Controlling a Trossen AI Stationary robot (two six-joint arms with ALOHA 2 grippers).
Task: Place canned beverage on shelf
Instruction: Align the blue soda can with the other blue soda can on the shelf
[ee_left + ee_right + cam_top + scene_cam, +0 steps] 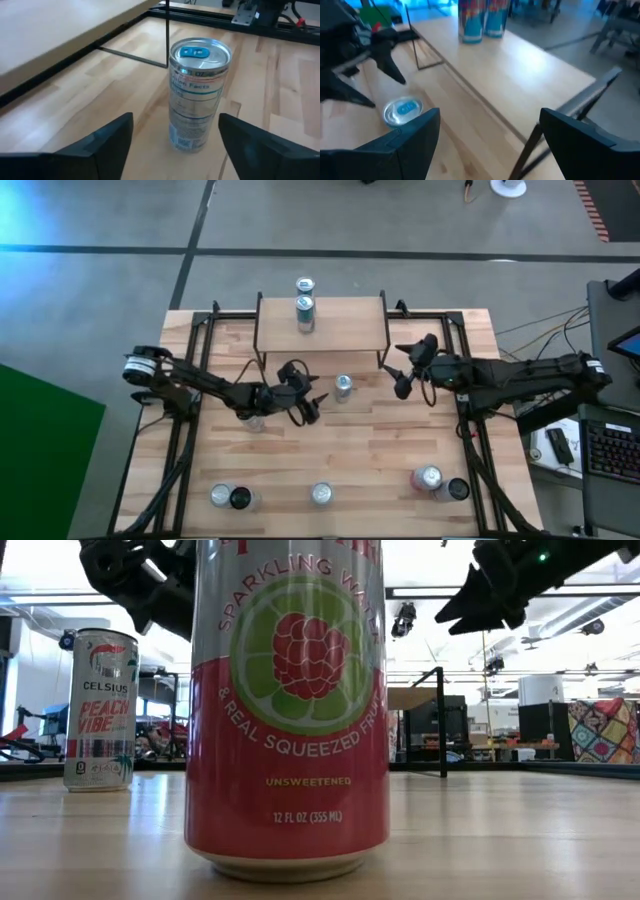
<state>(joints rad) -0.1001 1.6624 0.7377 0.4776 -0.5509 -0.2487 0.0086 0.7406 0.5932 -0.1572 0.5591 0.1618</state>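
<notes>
The left gripper [312, 402] hangs with its fingers spread and holding nothing, just beside a slim silver can [344, 387] that stands upright on the table [380, 450] near the shelf's front edge; its two fingers [105, 145] point toward the can [197, 95] without reaching it. The right gripper [402, 370], also released and empty, hovers by the right end of the shelf [350, 325]. Two cans [305, 308] stand on the shelf. Five more cans [322, 494] stand along the table's front edge, among them a red sparkling water can [290, 705]
</notes>
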